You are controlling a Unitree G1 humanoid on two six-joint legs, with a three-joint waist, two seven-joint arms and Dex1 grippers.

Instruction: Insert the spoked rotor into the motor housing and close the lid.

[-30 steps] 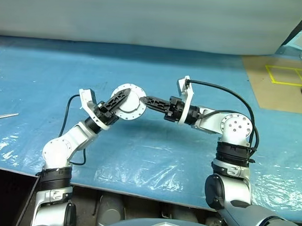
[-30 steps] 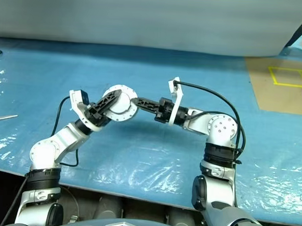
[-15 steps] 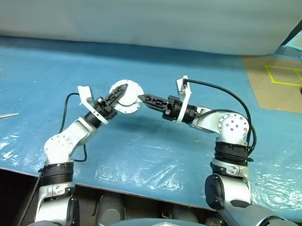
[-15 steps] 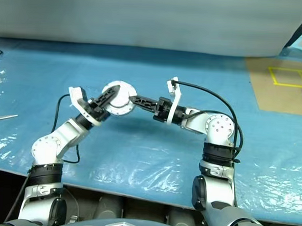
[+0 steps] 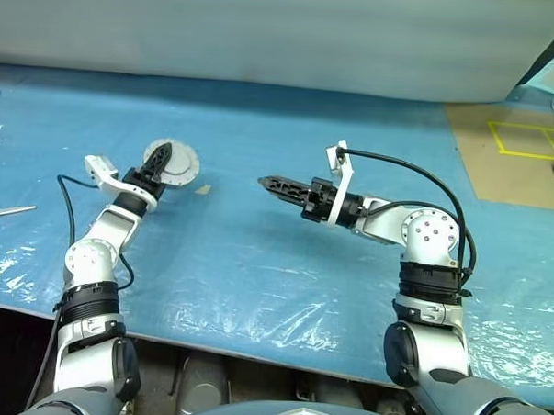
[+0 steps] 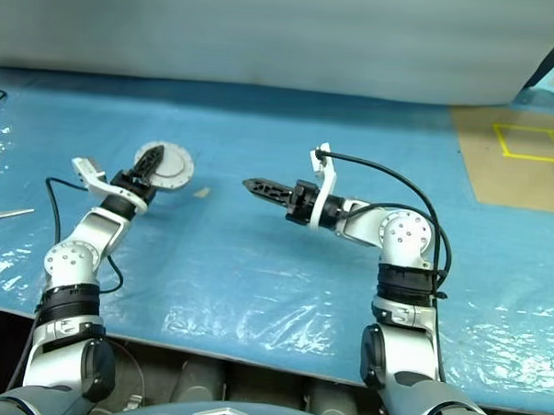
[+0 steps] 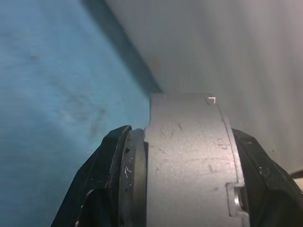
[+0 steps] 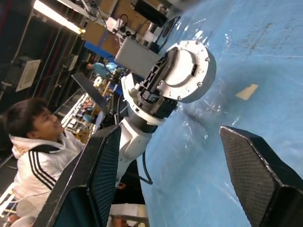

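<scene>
My left gripper (image 5: pixel 162 154) is shut on the motor housing (image 5: pixel 179 165), a round silver-grey piece with a holed flange, held low over the blue table sheet at the far left. In the left wrist view the black fingers (image 7: pixel 102 175) clamp its grey side wall (image 7: pixel 187 156). A seam there shows the lid (image 7: pixel 134 175) lying closed against it. The spoked rotor is hidden. My right gripper (image 5: pixel 265 181) hangs open and empty at the middle, pointing left toward the housing (image 8: pixel 187 71) with a wide gap between them.
A small tan scrap (image 5: pixel 202 190) lies on the blue plastic-covered table (image 5: pixel 283 272) between the grippers. Scissors (image 5: pixel 5 212) sit at the far left edge. Tan floor with yellow tape (image 5: pixel 514 144) is at the back right. A person (image 8: pixel 33 142) is beyond the left arm.
The right gripper opened and let go of the housing. The left gripper carried the housing left and down, away from the right gripper, which stayed in place.
</scene>
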